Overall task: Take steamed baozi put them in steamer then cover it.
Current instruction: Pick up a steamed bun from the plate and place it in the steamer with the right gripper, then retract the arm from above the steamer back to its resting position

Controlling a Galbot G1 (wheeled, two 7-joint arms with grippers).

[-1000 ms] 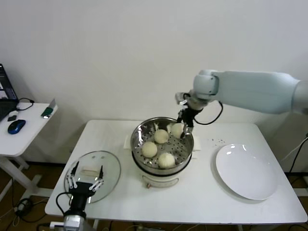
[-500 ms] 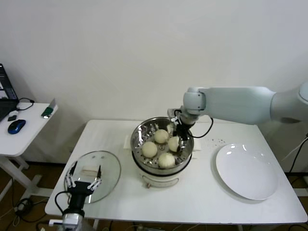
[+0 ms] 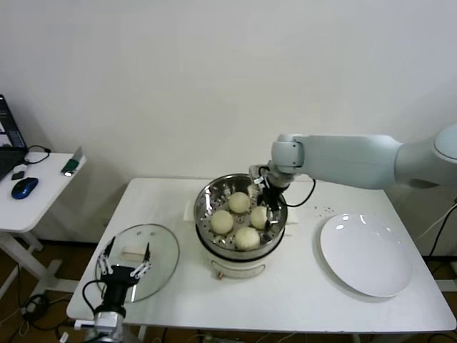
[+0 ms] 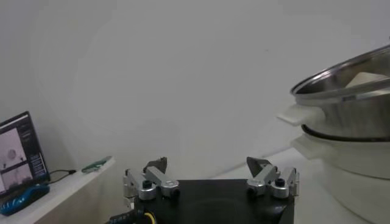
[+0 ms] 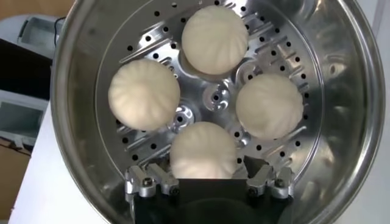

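The steel steamer (image 3: 206, 204) stands on its white cooker base (image 3: 235, 269) at the table's middle. All the steamed baozi lie on its perforated floor (image 5: 210, 97): one at the back (image 3: 239, 202), one on the left (image 3: 222, 221), one in front (image 3: 247, 237), one on the right (image 3: 258, 216). My right gripper (image 3: 265, 209) reaches down inside the steamer, its open fingers astride the right-hand baozi (image 5: 204, 149), which rests on the floor. The glass cover (image 3: 158, 246) with its white handle (image 3: 131, 251) lies flat at the table's front left. My left gripper (image 3: 123, 270) hovers open over its near edge.
An empty white plate (image 3: 368, 254) lies at the table's right. A side table (image 3: 36, 196) at the far left carries a laptop (image 4: 17, 146), a blue mouse (image 3: 23, 187) and a small device. The left wrist view shows the steamer's wall (image 4: 347, 100) off to one side.
My right gripper came down into the steamer with the last baozi and set it on the floor beside the others. The left gripper shifted slightly to the left.
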